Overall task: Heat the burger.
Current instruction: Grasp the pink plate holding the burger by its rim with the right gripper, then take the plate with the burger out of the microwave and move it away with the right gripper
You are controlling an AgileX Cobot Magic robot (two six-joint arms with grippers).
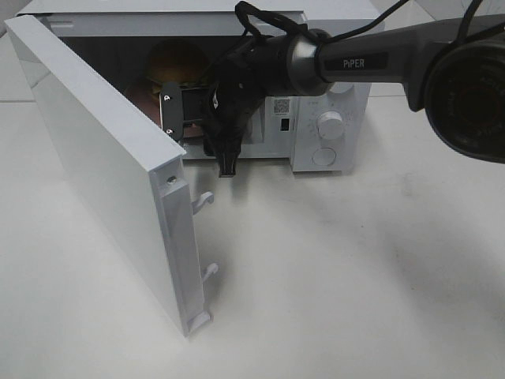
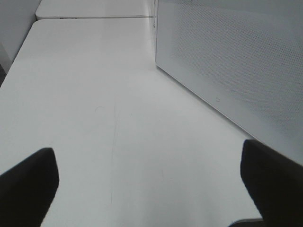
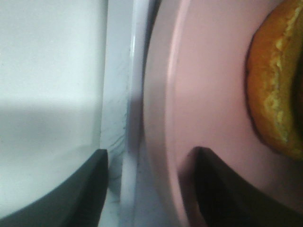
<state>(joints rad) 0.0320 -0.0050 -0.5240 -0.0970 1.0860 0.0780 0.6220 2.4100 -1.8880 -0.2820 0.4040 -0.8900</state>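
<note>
1. The burger point(image 1: 175, 63) sits on a pink plate point(image 3: 208, 85) inside the white microwave point(image 1: 331, 103), whose door point(image 1: 102, 166) stands open over the tabletop point(image 1: 355, 276).
2. It shows a golden-brown domed bun; the right wrist view gives a yellowish crumbly edge point(image 3: 277, 85). Its lower layers are hidden.
3. The right claw point(image 3: 149, 184) reaches into the oven mouth, one finger on either side of the plate rim; whether it grips cannot be told.
4. The left claw point(image 2: 151, 184) hangs released above bare tabletop beside the microwave's perforated wall point(image 2: 236, 61).
</note>
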